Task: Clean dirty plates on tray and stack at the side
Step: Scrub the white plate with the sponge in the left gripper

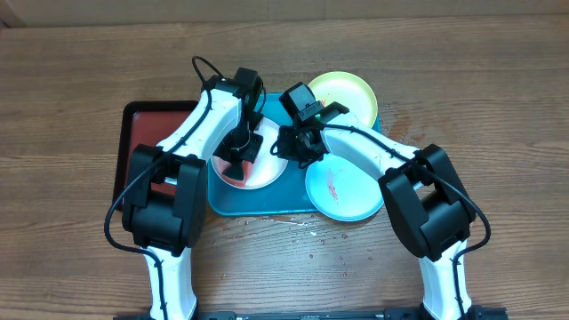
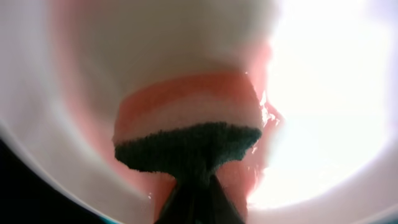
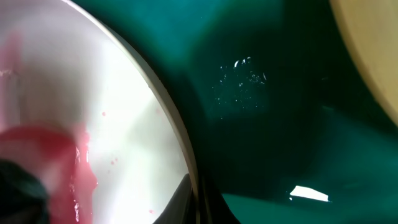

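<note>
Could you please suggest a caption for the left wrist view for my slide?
Left gripper presses a sponge into the wet red smear on a plate.

On table (image 1: pixel 89 71): tray (image 1: pixel 267 206) at centre, smaller tray (image 1: pixel 147 124) just beside it, left. On tray: left plate (image 1: pixel 271 164), sponge (image 2: pixel 186 134) pressed in it; rear plate (image 1: pixel 351 93) at back right corner; front plate (image 1: pixel 347 191) right, overhanging near rim.

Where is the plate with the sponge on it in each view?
Overhead: plate at the blue tray's left end.
Left wrist: plate fills the frame, behind the sponge.
Right wrist: plate fills the left side.
Shared landmark: the red smear on it.
</note>
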Motion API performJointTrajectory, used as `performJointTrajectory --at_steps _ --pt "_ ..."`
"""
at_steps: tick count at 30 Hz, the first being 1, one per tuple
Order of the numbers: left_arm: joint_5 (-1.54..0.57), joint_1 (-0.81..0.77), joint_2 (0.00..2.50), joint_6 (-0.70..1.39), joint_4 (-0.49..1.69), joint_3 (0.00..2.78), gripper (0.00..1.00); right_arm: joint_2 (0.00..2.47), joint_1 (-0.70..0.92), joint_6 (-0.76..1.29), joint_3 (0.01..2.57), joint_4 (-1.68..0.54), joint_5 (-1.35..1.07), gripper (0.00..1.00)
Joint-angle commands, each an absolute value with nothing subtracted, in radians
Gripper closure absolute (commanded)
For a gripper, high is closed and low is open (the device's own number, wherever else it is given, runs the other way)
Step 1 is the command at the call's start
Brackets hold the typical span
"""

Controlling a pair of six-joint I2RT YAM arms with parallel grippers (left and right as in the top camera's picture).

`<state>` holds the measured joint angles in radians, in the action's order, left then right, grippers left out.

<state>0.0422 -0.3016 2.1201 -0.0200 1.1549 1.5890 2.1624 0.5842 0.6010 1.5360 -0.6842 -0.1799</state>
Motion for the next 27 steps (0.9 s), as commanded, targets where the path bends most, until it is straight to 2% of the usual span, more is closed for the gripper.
performJointTrajectory --at_steps 1,7,14,16,19,23,27 --pt "-0.087 -0.309 2.106 -0.105 1.159 1.584 0.96 2.175 0.589 0.595 1.505 -0.686 -0.151 0.96" --pt "-0.019 -0.307 2.106 -0.094 0.98 1.584 0.96 2.175 0.589 0.595 1.505 -0.687 -0.151 0.96" --pt "0.247 -0.307 2.106 0.118 0.796 1.584 0.96 2.175 0.589 0.595 1.505 -0.69 -0.151 0.96" --pt "0.302 -0.307 2.106 0.18 0.803 1.584 0.96 2.175 0.589 0.595 1.505 -0.689 -0.151 0.96" --pt "0.274 -0.307 2.106 0.191 0.868 1.584 0.96 2.175 0.589 0.595 1.505 -0.69 -0.151 0.96" --pt "0.18 -0.309 2.106 0.184 1.03 1.584 0.96 2.175 0.589 0.595 1.505 -0.688 -0.151 0.96" --pt "0.001 -0.309 2.106 0.176 1.158 1.584 0.96 2.175 0.589 0.595 1.505 -0.684 -0.151 0.96"
